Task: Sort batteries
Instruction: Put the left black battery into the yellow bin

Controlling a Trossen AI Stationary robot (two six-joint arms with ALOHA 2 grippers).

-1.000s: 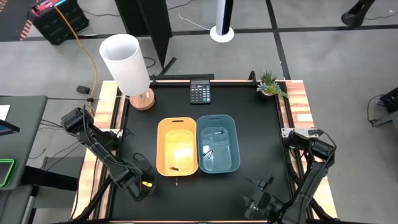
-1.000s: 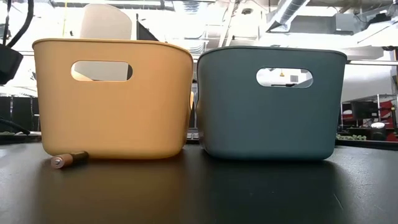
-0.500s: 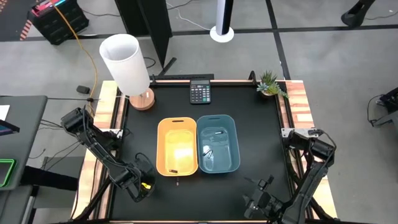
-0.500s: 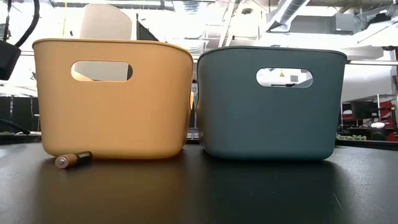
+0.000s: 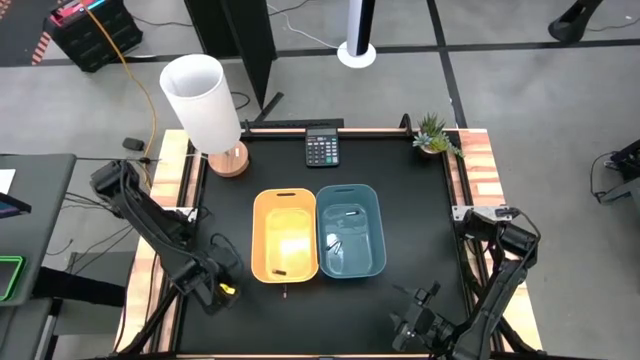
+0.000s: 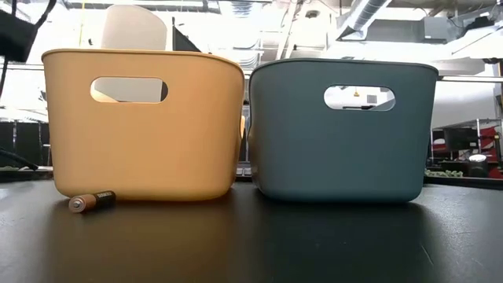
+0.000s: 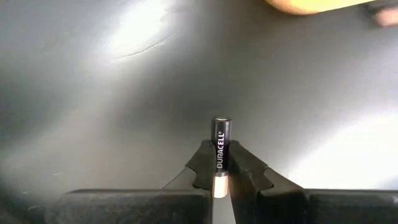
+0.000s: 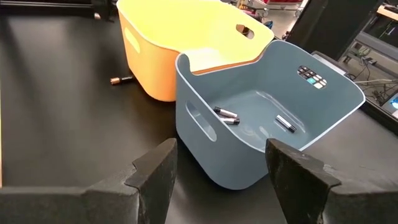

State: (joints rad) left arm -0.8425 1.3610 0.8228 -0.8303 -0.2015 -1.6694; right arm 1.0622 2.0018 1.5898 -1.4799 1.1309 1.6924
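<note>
My left gripper (image 5: 215,290) hovers over the table's near left area and is shut on a dark battery (image 7: 221,134) lettered DURACELL. Another dark battery with a copper end (image 6: 92,201) lies on its side on the table just before the yellow bin (image 5: 285,237); the right wrist view shows this battery (image 8: 121,79) too. A dark battery (image 5: 280,271) lies inside the yellow bin. Silvery batteries (image 8: 225,115) lie on the floor of the blue bin (image 5: 351,231). My right gripper (image 8: 221,180) waits open at the near right corner. My left gripper (image 7: 221,158) pinches the battery between its two fingertips, which lie along its length. The fingers are on its dark middle part (image 7: 219,182). The dark end (image 7: 221,123) sticks out beyond the fingertips. The battery is lifted clear of the table.
A calculator (image 5: 321,150), a white lamp on a wooden base (image 5: 205,105) and a small potted plant (image 5: 434,135) stand along the far edge. The two bins stand side by side mid-table. Bare black tabletop lies left, right and near of them.
My left gripper, shut on its battery, has risen and drawn a little toward the table's left edge. The battery lying before the yellow bin has rolled slightly along the table.
</note>
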